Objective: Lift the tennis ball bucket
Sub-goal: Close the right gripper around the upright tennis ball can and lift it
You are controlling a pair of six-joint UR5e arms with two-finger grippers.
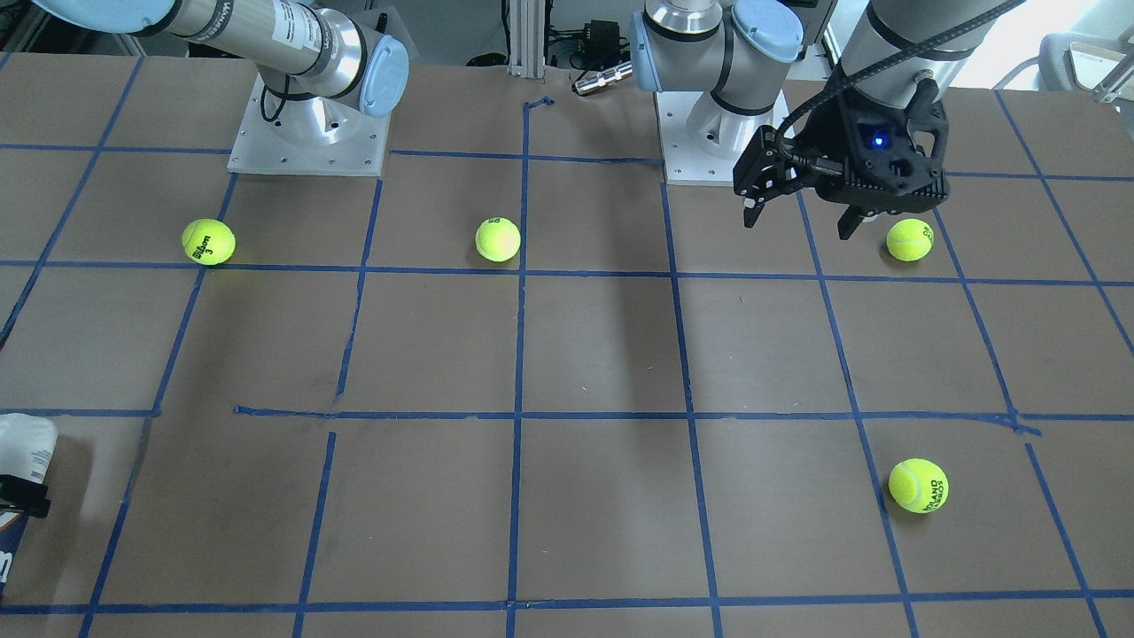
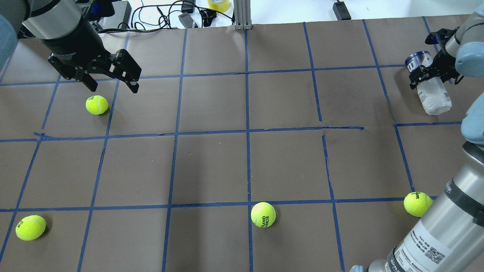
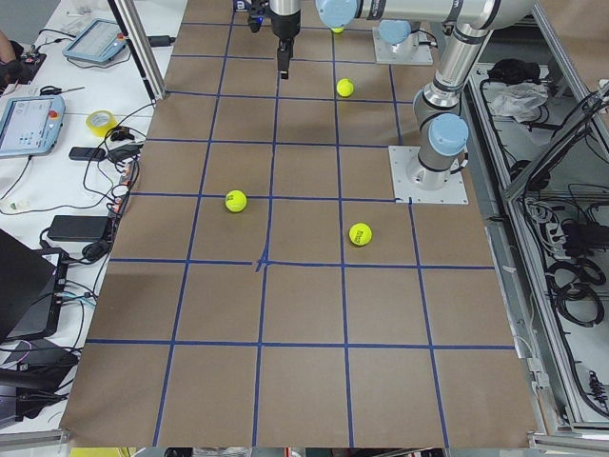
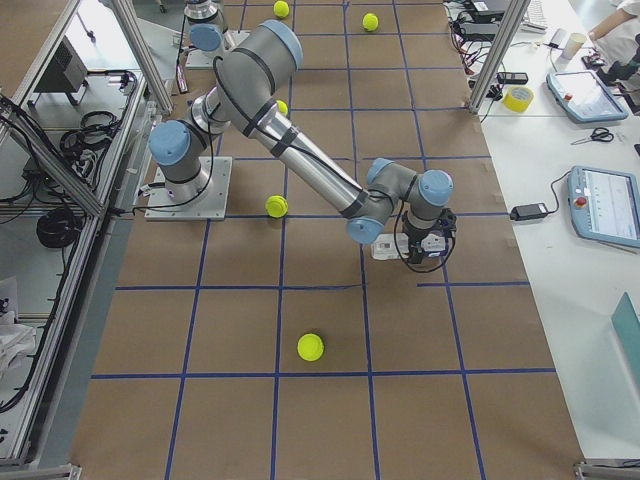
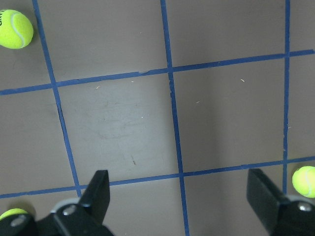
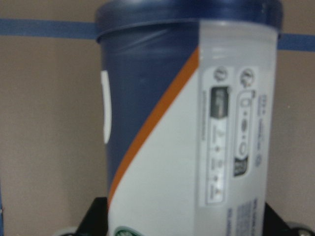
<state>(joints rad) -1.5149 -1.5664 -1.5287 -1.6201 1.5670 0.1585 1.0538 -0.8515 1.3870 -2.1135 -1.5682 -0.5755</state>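
The tennis ball bucket (image 2: 431,94), a slim can with a white label and navy rim, lies tilted at the table's far right. It also shows at the left edge of the front view (image 1: 25,447). My right gripper (image 2: 431,73) is around its middle. In the right wrist view the bucket (image 6: 187,123) fills the frame and the fingers (image 6: 96,219) are open at both its sides. I cannot tell whether it is off the table. My left gripper (image 2: 112,87) is open and empty, high above the table's left half, and shows in the left wrist view (image 5: 179,196).
Several yellow-green tennis balls lie loose: one far left (image 2: 96,104), one near left (image 2: 30,227), one near centre (image 2: 263,214), one by my right arm (image 2: 418,204). Cables and a tape roll (image 2: 219,4) sit beyond the far edge, beside a metal post (image 2: 242,15).
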